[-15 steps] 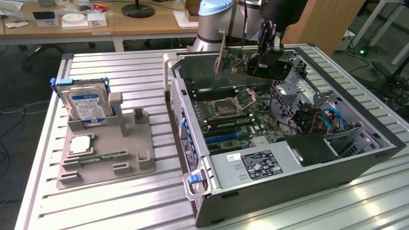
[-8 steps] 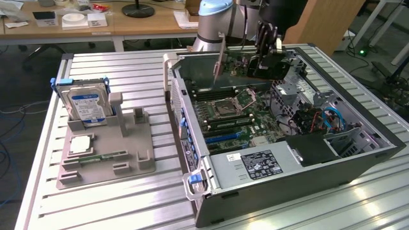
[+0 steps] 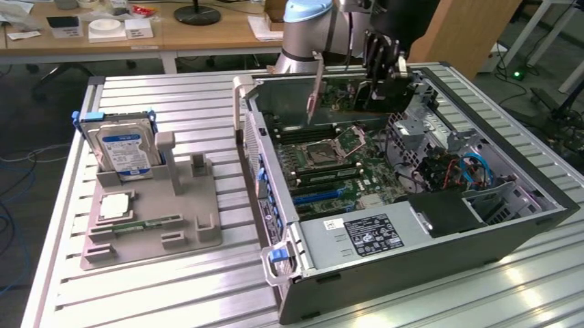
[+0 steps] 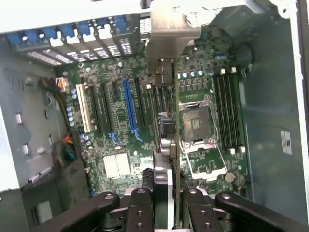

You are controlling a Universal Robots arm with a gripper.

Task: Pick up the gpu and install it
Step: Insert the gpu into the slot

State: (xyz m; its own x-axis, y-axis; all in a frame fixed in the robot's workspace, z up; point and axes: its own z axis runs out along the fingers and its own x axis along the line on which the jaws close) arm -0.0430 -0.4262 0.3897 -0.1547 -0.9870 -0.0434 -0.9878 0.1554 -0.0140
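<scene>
Gripper (image 4: 167, 203) clamped on gpu (image 4: 166, 128), card upright between jaws; motherboard (image 4: 111, 121) below, case (image 4: 270, 121) open

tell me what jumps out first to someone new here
The open computer case dominates the exterior view's right, its green motherboard exposed. Above it the gripper holds the gpu on edge over the board. On the exterior view's left, a hard drive stands upright in a grey holder.

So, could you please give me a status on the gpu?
Gripper jaws shut on gpu. Held upright over motherboard, not yet seated. No obstruction seen beneath.
</scene>
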